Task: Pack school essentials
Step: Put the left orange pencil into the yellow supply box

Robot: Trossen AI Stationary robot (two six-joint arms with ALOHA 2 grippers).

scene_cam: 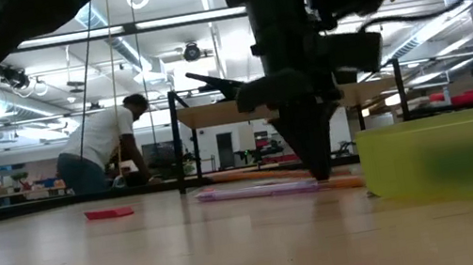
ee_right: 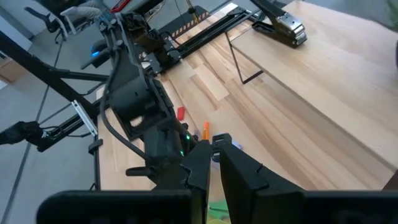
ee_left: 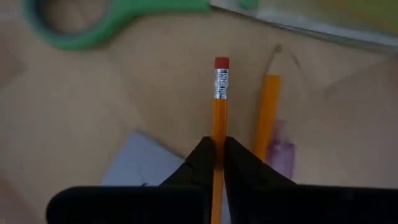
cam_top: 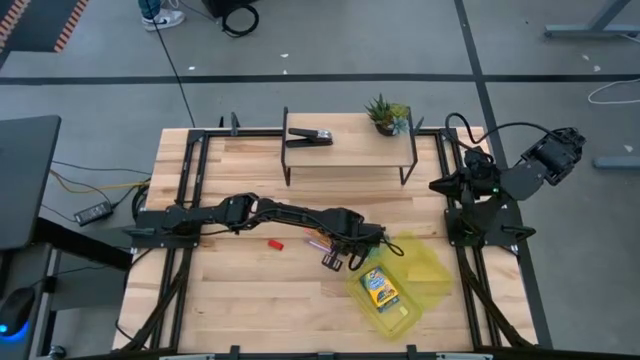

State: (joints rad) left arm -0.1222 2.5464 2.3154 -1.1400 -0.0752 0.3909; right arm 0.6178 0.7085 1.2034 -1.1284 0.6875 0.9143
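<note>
Crayon box (cam_top: 381, 288) sits in the yellow bin (cam_top: 428, 262); left claw (ee_left: 217, 152) pinches an orange pencil (ee_left: 219, 106); scissors (ee_left: 112, 18) and red piece (cam_top: 274, 242) remain on the tabletop (cam_top: 250, 300).

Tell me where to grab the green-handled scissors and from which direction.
Judgement: grip the green-handled scissors across the shank just past the finger loops, coming straight down. They lie flat on the table, so only a top-down pinch gets fingers on both sides; the loops are too wide and open. The left gripper, shut on an orange pencil, is beside them.
</note>
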